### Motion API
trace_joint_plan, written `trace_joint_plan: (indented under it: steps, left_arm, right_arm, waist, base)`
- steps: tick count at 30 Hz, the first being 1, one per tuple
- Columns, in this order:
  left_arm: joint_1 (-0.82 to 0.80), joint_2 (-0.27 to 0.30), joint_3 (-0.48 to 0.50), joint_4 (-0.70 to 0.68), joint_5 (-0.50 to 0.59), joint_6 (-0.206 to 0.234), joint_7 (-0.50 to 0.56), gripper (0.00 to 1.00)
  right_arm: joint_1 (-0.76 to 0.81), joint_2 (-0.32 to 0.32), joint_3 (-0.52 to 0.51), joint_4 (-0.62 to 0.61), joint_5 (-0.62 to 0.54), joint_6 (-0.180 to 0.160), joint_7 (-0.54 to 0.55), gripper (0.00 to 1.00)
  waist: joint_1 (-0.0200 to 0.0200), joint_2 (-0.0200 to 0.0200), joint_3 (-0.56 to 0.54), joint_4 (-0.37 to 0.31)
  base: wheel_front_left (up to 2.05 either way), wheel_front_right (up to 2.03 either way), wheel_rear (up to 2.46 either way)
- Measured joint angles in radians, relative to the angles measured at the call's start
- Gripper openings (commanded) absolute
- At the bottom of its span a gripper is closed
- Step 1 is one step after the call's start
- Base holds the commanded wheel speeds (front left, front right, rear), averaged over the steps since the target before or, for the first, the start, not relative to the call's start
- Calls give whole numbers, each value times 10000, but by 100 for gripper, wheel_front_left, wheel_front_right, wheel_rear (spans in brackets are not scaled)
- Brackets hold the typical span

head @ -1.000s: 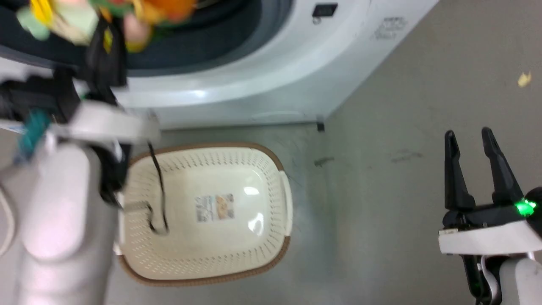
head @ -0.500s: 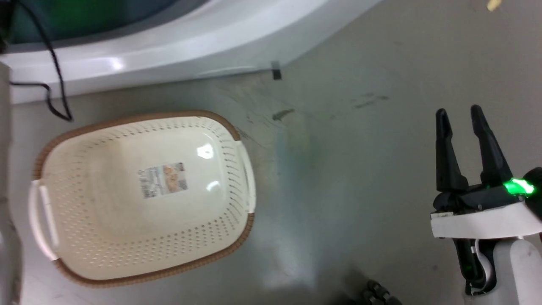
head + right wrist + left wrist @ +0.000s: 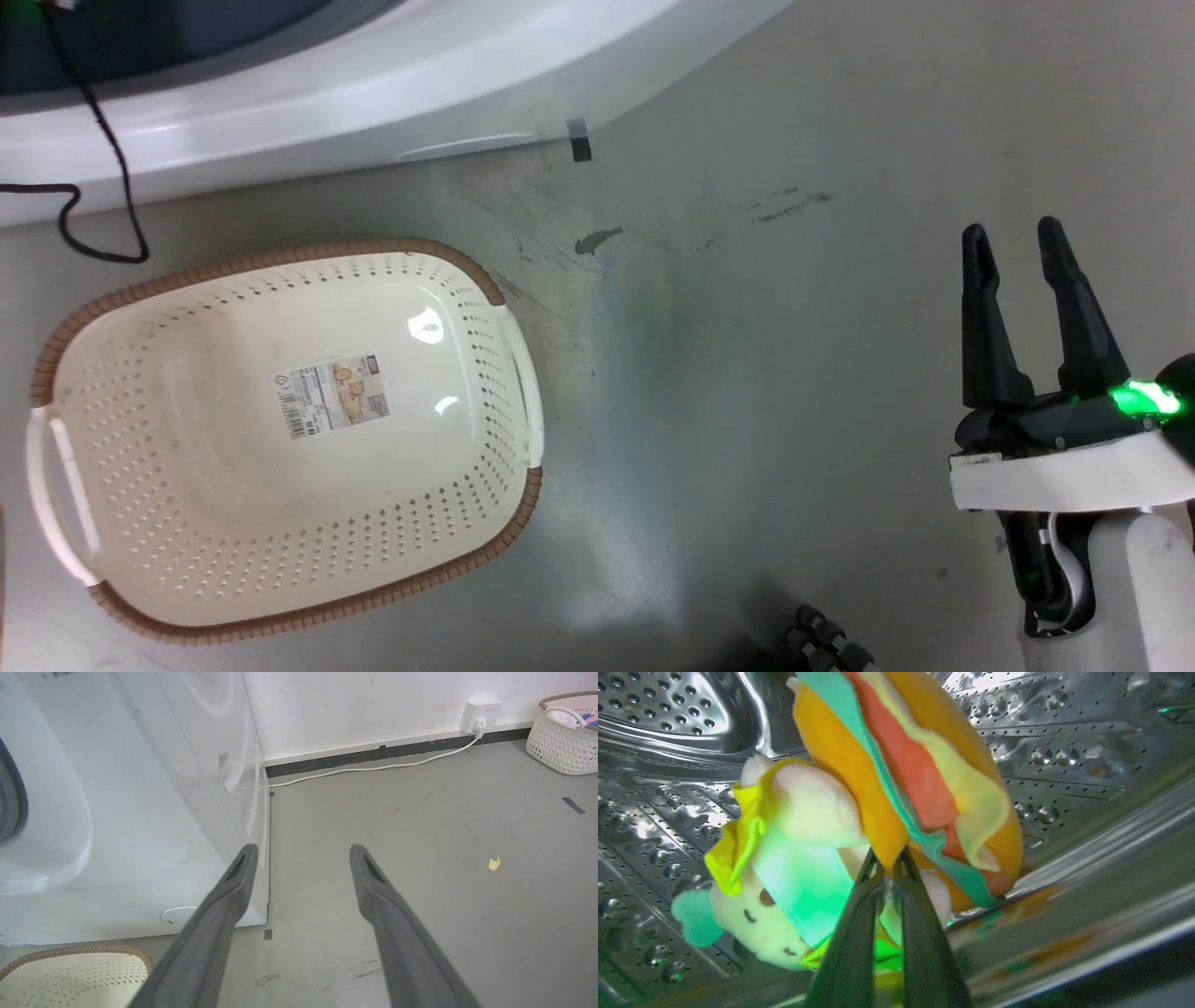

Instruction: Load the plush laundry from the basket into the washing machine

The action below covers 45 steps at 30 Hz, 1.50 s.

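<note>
Inside the steel drum (image 3: 1064, 742), the left gripper (image 3: 891, 858) pinches the plush laundry (image 3: 915, 779); the right gripper (image 3: 1012, 229) hangs spread over grey floor (image 3: 747, 373), well apart from the basket (image 3: 280, 252).

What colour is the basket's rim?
Brown with a woven look, on the cream perforated basket. The head view shows it best.

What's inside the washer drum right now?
The plush toys, a hamburger joined to a pale doll, pinched by the left claw. They cover part of the drum wall behind them, so anything there can't be seen.
</note>
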Motion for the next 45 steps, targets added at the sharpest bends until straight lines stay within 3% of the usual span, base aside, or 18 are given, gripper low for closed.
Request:
trace_joint_plan:
  steps: [2,3,4,5,14,19,24,35,45]
  left_arm:
    - [10,-73,-67,167,-75,0,-263,0]
    - [22,-117,-90,259,-107,0,-410,18]
    - [42,-157,-125,347,-138,0,-560,89]
    - [82,-232,-134,445,-199,0,-715,100]
    - [1446,-995,-132,968,-826,4,-2516,100]
    - [2964,-1900,428,700,-1774,159,-3764,100]
    - [4812,-2485,673,-654,-2148,284,-4073,100]
    - [10076,-2945,1039,-5419,-1735,1283,-4084,100]
    - [12820,-3595,1097,-7306,-1225,1766,-4086,100]
  right_arm:
    - [-22,0,-52,2,-44,0,0,100]
    - [-24,0,-84,4,-109,0,0,100]
    - [-27,0,-113,2,-174,0,0,100]
    - [-28,0,-155,2,-228,0,0,100]
    - [188,0,-531,2,-961,0,0,100]
    - [722,-4,-861,-2,-1398,0,0,100]
    - [1121,-2,-980,-29,-1756,0,0,100]
    - [2055,-2,-1007,46,-1958,-2,0,100]
    - [2805,2,-729,270,-1942,-2,0,100]
  waist:
    - [0,0,-123,68]
    - [0,0,-202,105]
    - [0,0,-297,146]
    - [0,0,-399,190]
    - [-1,0,-1853,733]
    - [-3,0,-2981,1174]
    - [-4,0,-4101,1724]
    - [-5,0,-6044,2865]
    - [-2,0,-6796,3601]
  base:
    - [0,0,0]
    - [0,0,0]
    - [0,0,0]
    - [0,0,0]
    - [0,0,0]
    - [0,0,0]
    - [0,0,0]
    - [0,0,0]
    - [0,0,0]
